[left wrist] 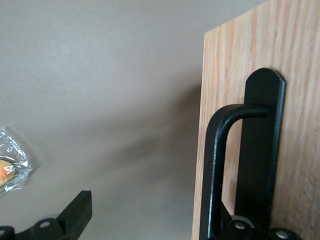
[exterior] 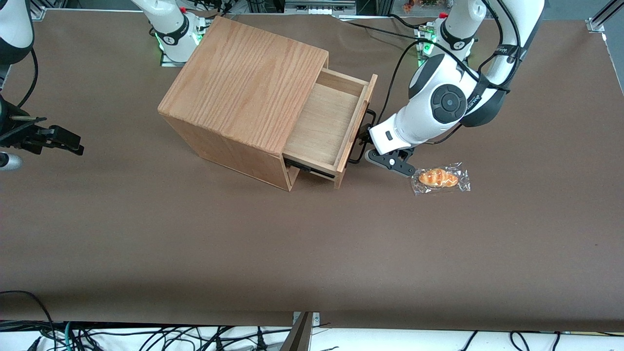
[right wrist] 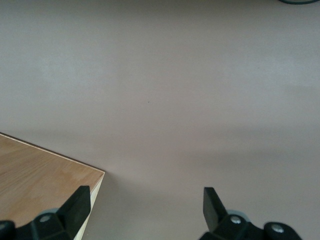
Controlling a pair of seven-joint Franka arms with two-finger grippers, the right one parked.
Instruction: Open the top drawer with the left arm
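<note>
The top drawer (exterior: 324,122) stands pulled partway out of the oak casing (exterior: 243,78), and its pale floor shows bare. A long black bar handle (exterior: 372,115) runs along its front panel (left wrist: 240,75). In front of that panel is the left arm's gripper (exterior: 380,153), open. One finger (left wrist: 75,215) hangs free over the brown table. The other finger (left wrist: 250,229) sits tucked between the handle bar (left wrist: 216,165) and the panel. The jaws do not pinch the bar.
A wrapped bread roll (exterior: 440,178) lies on the brown table cover (exterior: 312,243) beside the gripper, toward the working arm's end and nearer the front camera; its wrapper (left wrist: 7,167) shows in the left wrist view. The working arm's elbow (exterior: 446,102) is raised well behind it, toward the back of the table.
</note>
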